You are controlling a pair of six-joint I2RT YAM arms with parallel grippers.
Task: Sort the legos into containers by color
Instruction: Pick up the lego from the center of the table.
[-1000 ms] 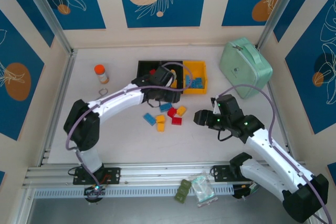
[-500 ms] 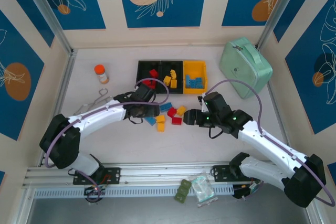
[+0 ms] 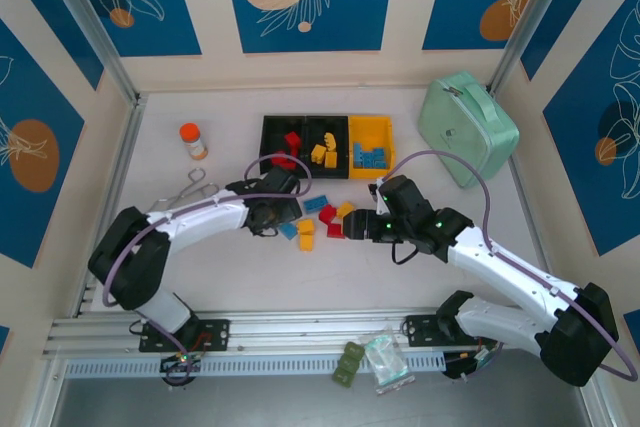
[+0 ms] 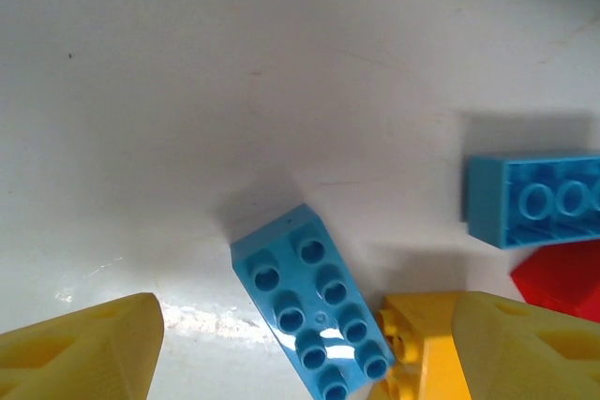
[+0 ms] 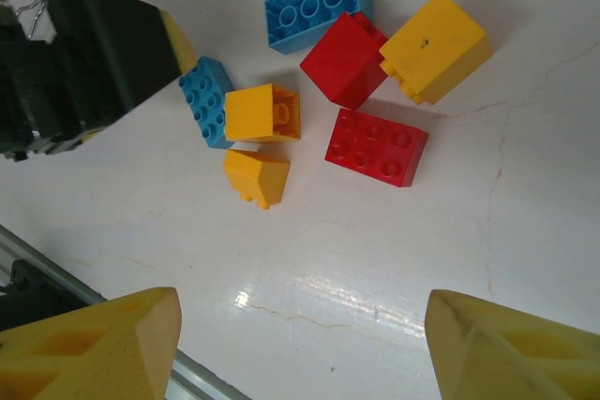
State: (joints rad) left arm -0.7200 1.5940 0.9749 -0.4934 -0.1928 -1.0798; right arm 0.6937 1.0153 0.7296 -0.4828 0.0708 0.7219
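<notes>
Surrounding blue lego (image 4: 314, 311): mostly bare table (image 4: 187, 91)

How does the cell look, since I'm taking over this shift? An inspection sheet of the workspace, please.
Surface: white table, glossy, hairline cracks.
Job's things: seven loose bricks mid-table, two blue, two red, three yellow; bins hold red, yellow and blue bricks, one colour each.
Clutter: orange-capped bottle, metal tongs, green case, packets by the front rail.
Grippers: left gripper open and nearing a blue brick; right gripper open beside the pile, nothing between its fingers.
Cables: left cable and right cable arch up in loops.
Surroundings: blue patterned wall panels, metal frame.
</notes>
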